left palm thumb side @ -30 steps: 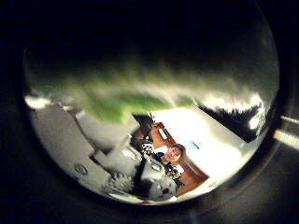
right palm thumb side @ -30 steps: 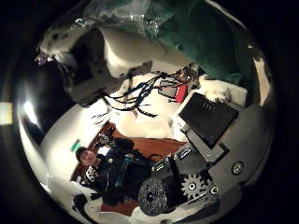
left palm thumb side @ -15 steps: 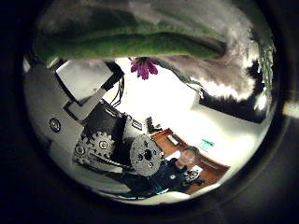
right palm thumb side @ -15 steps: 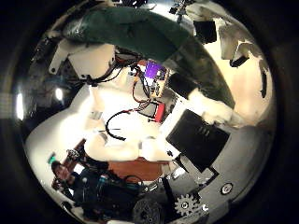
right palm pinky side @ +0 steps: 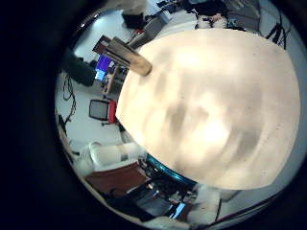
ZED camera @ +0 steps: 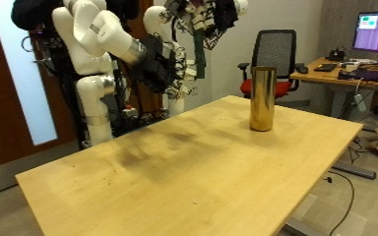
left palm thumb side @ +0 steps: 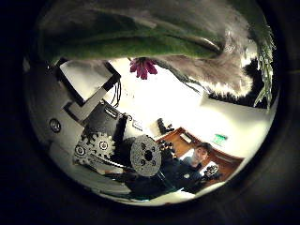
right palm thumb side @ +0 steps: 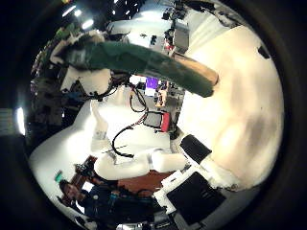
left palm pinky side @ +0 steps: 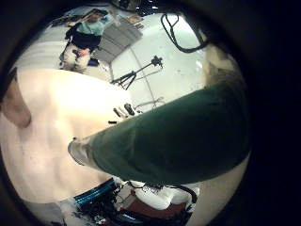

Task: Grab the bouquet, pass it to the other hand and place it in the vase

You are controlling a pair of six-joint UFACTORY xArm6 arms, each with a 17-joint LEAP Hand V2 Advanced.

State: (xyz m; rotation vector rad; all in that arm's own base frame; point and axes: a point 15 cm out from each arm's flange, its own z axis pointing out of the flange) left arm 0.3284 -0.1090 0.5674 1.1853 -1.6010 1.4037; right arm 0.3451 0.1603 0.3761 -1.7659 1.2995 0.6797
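A light wooden table (ZED camera: pixel 202 167) fills the foreground, in an office room with a black chair (ZED camera: pixel 275 54) and a desk (ZED camera: pixel 353 74) with a lit monitor (ZED camera: pixel 377 29) beyond its far end

A tall gold vase (ZED camera: pixel 261 98) stands upright near the table's far edge, well apart from both robot hands and lower than they are. From the outside view nothing shows above its rim. The right palm's little finger side view looks down on the tabletop and shows the vase (right palm pinky side: pixel 129 57) at its edge

The bouquet (ZED camera: pixel 213 12) is up in the air, above the level of the vase and off to the side of the table, at the left robot hand (right palm thumb side: pixel 75 50). That robot hand is clenched around the bouquet's dark green wrapping (right palm thumb side: pixel 144 56). The wrapping (left palm pinky side: pixel 169 132) fills much of the left palm's views, so it lies close against that palm. A small pink flower (left palm thumb side: pixel 143 67) and feathery green sprigs stick out past the wrapping (left palm thumb side: pixel 141 37)

The right robot hand (ZED camera: pixel 159 64) hangs lower and nearer, beside the table's back edge and close to the bouquet. I cannot tell whether its fingers are curled or straight
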